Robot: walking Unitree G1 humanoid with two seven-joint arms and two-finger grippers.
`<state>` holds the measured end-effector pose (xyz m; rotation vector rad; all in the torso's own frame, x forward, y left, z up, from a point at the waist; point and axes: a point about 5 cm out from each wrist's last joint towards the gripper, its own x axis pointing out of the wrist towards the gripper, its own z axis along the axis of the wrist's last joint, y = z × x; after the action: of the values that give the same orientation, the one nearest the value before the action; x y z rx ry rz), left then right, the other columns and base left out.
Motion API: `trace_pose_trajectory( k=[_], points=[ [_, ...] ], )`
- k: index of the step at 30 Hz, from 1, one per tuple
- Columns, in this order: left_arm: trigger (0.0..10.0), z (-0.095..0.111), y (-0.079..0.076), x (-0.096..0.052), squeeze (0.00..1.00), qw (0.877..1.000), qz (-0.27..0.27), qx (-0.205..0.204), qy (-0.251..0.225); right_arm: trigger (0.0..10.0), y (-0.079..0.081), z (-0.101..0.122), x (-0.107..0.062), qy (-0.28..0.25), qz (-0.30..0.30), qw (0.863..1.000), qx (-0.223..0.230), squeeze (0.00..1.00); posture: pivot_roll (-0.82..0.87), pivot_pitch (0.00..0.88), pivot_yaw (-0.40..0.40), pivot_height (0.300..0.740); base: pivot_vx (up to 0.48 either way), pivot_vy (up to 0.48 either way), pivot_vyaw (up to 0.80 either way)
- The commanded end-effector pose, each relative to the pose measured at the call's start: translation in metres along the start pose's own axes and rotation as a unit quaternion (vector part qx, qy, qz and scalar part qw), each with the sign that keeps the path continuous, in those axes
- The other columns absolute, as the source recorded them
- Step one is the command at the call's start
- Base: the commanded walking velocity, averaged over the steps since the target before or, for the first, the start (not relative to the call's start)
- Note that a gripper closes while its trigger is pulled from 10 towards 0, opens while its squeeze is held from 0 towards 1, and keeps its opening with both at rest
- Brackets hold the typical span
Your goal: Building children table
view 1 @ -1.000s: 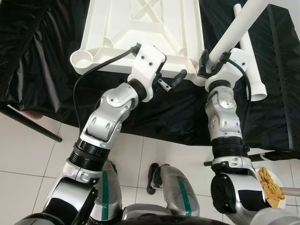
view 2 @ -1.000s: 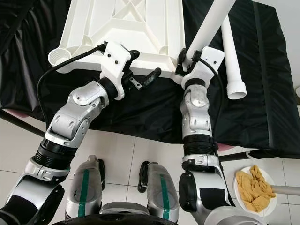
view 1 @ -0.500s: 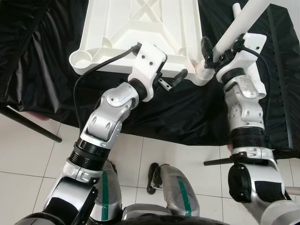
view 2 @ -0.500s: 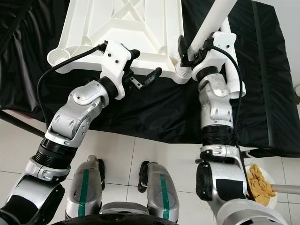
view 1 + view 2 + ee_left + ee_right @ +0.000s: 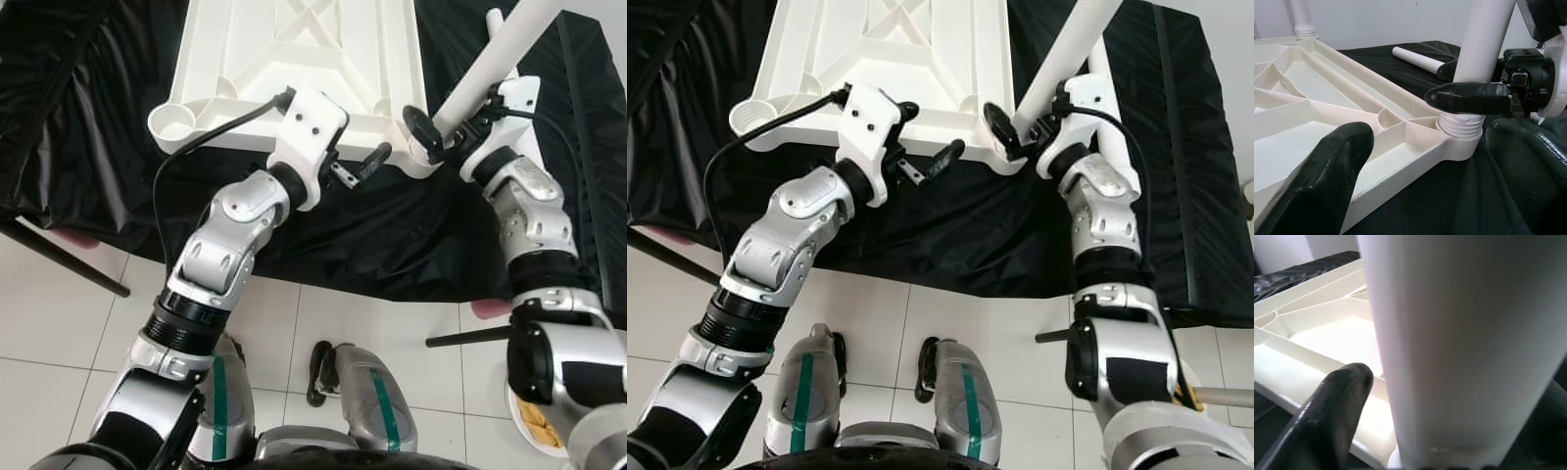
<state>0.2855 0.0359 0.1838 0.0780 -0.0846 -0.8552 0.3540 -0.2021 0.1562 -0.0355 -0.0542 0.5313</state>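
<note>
An upturned white plastic table top [image 5: 294,49] lies on a black cloth. A white table leg [image 5: 485,73] stands tilted in the near right corner socket, its threaded end [image 5: 1462,122] seated there. My right gripper [image 5: 441,127] is open around that leg just above the socket; one of its fingers [image 5: 1327,416] presses the tube. My left gripper [image 5: 355,168] hovers open at the table top's near edge, left of the socket, holding nothing. The near left corner socket [image 5: 171,124] is empty. Another leg [image 5: 1300,17] stands at a far corner.
A spare white leg [image 5: 1122,117] lies on the cloth right of the table top. The cloth's edge drops to a tiled floor below. A dark bar [image 5: 59,259] slants at the left. A basin with a yellow cloth sits on the floor at lower right.
My right arm has swung out to the right and its wrist has turned round the leg, which stays in the socket. The left arm has not moved.
</note>
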Motion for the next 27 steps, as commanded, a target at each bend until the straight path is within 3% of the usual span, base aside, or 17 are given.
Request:
trace_pose_trajectory(
  k=[1,3,4,18,19,20,21,22,23,27],
  points=[
    [10.0,0.0040,-0.0044,0.0016,0.00,1.000,-0.015,0.005,-0.004,4.9,-0.0056,0.0007,-0.0024,0.004,0.006,1.000,-0.004,0.00,0.11,0.041,-0.114,0.740,0.000,0.000,0.00],
    [10.0,0.0040,-0.0044,0.0016,0.00,1.000,-0.015,0.005,-0.004,4.9,-0.0056,0.0007,-0.0024,0.004,0.006,1.000,-0.004,0.00,0.11,0.041,-0.114,0.740,0.000,0.000,0.00],
    [10.0,0.0037,-0.0050,0.0013,0.00,1.000,-0.016,0.006,-0.003,0.0,-0.0071,0.0009,-0.0024,0.005,0.009,1.000,-0.003,0.00,0.11,0.041,-0.114,0.740,0.000,0.000,0.00],
    [10.0,0.0025,-0.0061,0.0004,0.00,1.000,-0.021,0.009,0.003,0.0,-0.0142,-0.0033,-0.0064,0.009,0.014,1.000,0.023,0.00,0.11,0.057,-0.115,0.740,0.000,0.000,0.00],
    [10.0,0.0025,-0.0061,0.0003,0.00,1.000,-0.021,0.008,0.003,4.8,-0.0145,-0.0042,-0.0069,0.009,0.009,1.000,0.026,0.00,0.11,0.057,-0.115,0.740,0.000,0.000,0.00],
    [10.0,0.0025,-0.0061,0.0003,0.00,1.000,-0.021,0.008,0.003,4.8,-0.0145,-0.0042,-0.0069,0.009,0.009,1.000,0.026,0.00,0.11,0.057,-0.115,0.740,0.000,0.000,0.00],
    [10.0,0.0025,-0.0062,0.0002,0.00,1.000,-0.021,0.008,0.003,10.0,-0.0137,-0.0052,-0.0067,0.004,-0.005,0.999,0.031,0.00,0.11,0.057,-0.115,0.740,0.000,0.000,0.00],
    [10.0,0.0025,-0.0062,0.0002,0.00,1.000,-0.021,0.008,0.003,10.0,-0.0137,-0.0052,-0.0067,0.004,-0.005,0.999,0.031,0.00,0.11,0.057,-0.115,0.740,0.000,0.000,0.00],
    [10.0,0.0027,-0.0064,-0.0001,0.00,1.000,-0.020,0.007,0.003,10.0,-0.0120,-0.0061,-0.0048,-0.008,-0.048,0.998,0.040,0.00,0.11,0.064,-0.118,0.740,0.000,0.000,0.00],
    [10.0,0.0027,-0.0064,-0.0001,0.00,1.000,-0.020,0.007,0.003,10.0,-0.0120,-0.0061,-0.0048,-0.008,-0.048,0.998,0.040,0.00,0.11,0.064,-0.118,0.740,0.000,0.000,0.00]
  ],
)
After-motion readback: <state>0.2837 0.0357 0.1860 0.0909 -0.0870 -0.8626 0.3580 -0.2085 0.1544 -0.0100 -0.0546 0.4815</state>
